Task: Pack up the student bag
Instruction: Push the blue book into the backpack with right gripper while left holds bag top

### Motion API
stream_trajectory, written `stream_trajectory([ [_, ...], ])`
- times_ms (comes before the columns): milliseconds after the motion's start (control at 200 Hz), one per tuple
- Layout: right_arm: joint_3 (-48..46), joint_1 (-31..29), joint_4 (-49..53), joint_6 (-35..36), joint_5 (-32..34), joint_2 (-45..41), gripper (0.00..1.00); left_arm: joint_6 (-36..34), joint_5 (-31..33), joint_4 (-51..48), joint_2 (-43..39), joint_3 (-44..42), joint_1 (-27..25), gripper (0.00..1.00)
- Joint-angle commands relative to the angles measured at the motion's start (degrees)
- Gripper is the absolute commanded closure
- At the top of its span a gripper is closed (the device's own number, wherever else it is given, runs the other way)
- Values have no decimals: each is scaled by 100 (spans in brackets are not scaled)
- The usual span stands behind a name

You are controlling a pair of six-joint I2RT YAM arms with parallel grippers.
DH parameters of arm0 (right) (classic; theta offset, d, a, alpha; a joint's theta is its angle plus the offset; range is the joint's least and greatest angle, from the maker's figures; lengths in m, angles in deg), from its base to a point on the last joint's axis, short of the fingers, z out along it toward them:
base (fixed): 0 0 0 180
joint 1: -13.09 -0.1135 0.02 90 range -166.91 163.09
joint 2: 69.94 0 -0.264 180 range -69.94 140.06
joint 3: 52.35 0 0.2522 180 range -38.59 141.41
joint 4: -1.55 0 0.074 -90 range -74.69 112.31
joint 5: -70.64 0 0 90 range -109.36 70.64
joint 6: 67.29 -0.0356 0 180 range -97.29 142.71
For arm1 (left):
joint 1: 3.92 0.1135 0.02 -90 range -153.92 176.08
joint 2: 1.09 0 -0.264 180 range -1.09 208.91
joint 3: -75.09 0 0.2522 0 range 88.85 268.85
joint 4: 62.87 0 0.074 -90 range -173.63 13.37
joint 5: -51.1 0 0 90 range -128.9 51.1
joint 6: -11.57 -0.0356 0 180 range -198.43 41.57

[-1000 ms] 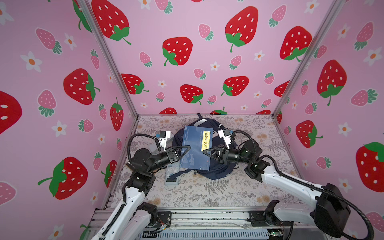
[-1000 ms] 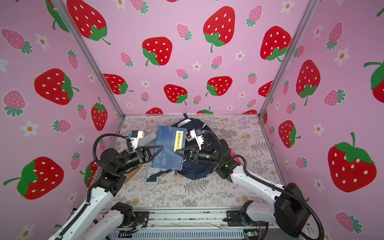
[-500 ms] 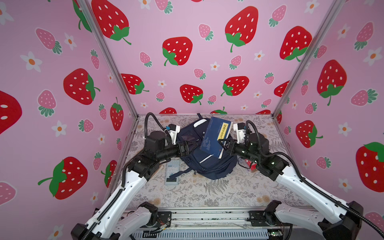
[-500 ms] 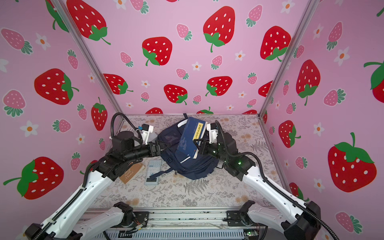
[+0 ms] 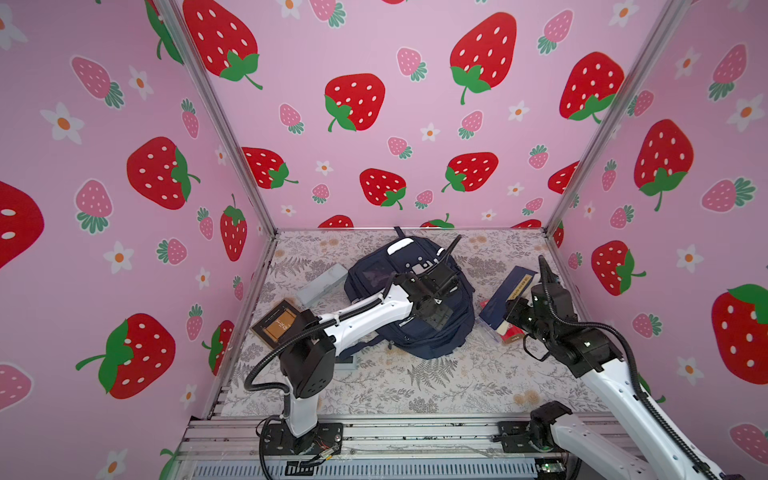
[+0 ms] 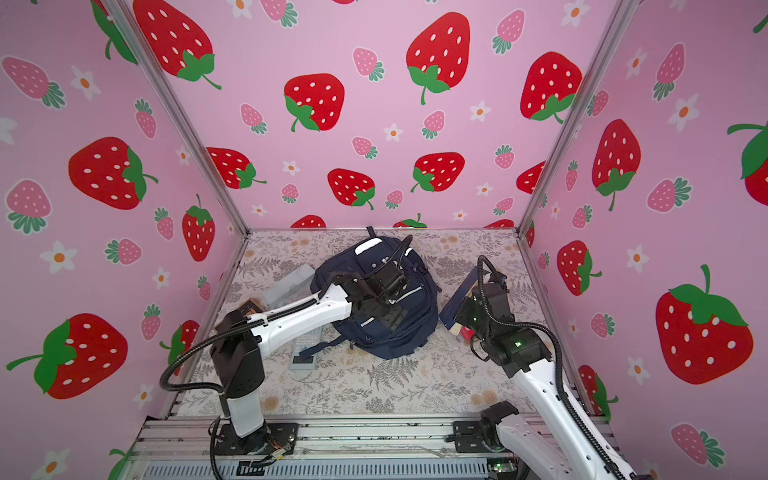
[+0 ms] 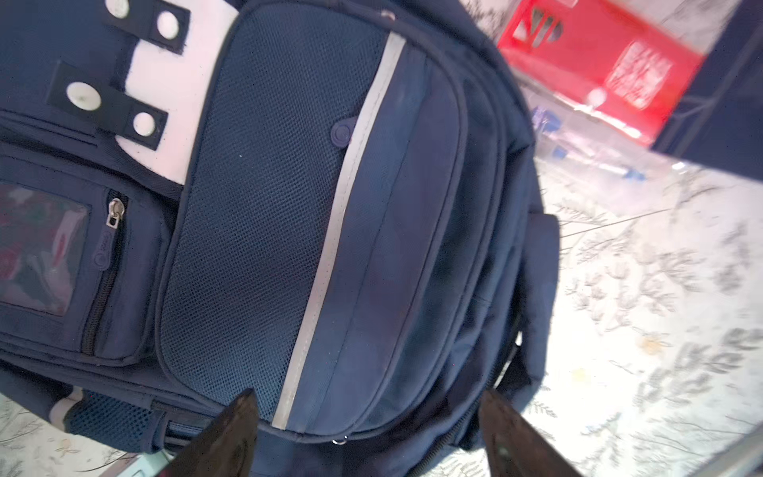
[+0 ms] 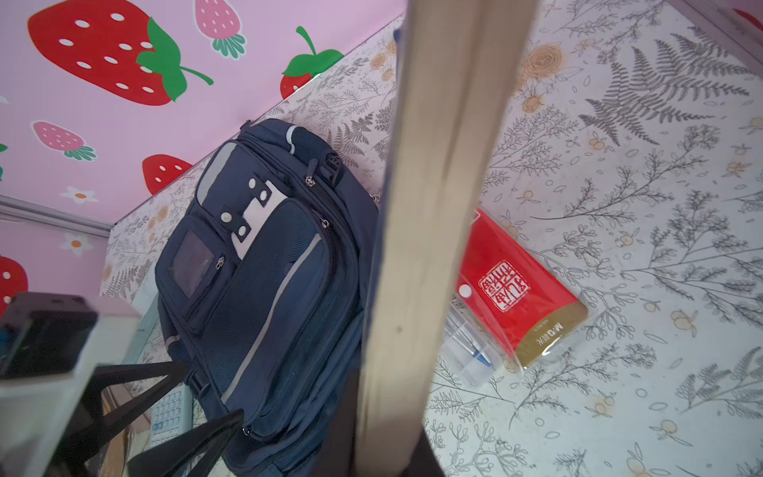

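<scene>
**Bag face up mid-bench**

The bag (image 5: 436, 340) lies on the bench (image 5: 415, 386) lengthwise near to far, with its top loop toward the far wall. The left hand (image 7: 367, 417) hovers over it, jaws wide apart and empty. The right hand (image 5: 512, 309) clamps a blue book (image 5: 509, 286) right of the bag; its yellow label is unreadable. A red pack (image 8: 516, 289) bears a white Chinese seal stamp.

Red packet (image 8: 516, 289) flat on floral cloth (image 5: 415, 386); brown book (image 5: 279, 325), grey case (image 5: 322, 284) near left wall (image 5: 124, 249).
</scene>
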Motion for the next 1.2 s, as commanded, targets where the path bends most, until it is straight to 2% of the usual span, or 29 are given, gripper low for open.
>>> stream_trajectory([
  [0,-4,133,90,35,-189,-149,100,-446,517,-513,299,517,9,24],
  [305,-188,222,-27,20,-424,-255,100,-445,136,-447,1089,776,-123,44],
  [500,-155,239,-56,29,-463,-238,100,-323,-236,-29,801,400,-159,46],
  [550,-188,240,-100,11,-476,-242,100,-328,-163,15,837,366,-163,56],
  [635,-199,248,-192,-7,-609,-222,100,-330,76,-127,955,501,-150,85],
  [695,-182,248,-220,19,-653,-210,100,-327,249,-68,869,477,-157,93],
  [715,-177,248,-217,34,-653,-218,100,-329,324,-24,812,450,-154,99],
  [870,-169,248,-473,162,-1019,-219,100,-285,560,393,-101,125,-110,100],
  [1015,-287,248,-861,201,-1579,-206,100,-212,-367,1225,-1222,-528,187,100],
  [1196,-669,233,-1449,-27,-2286,-350,100,203,-2251,2002,-1949,-1224,856,100],
])
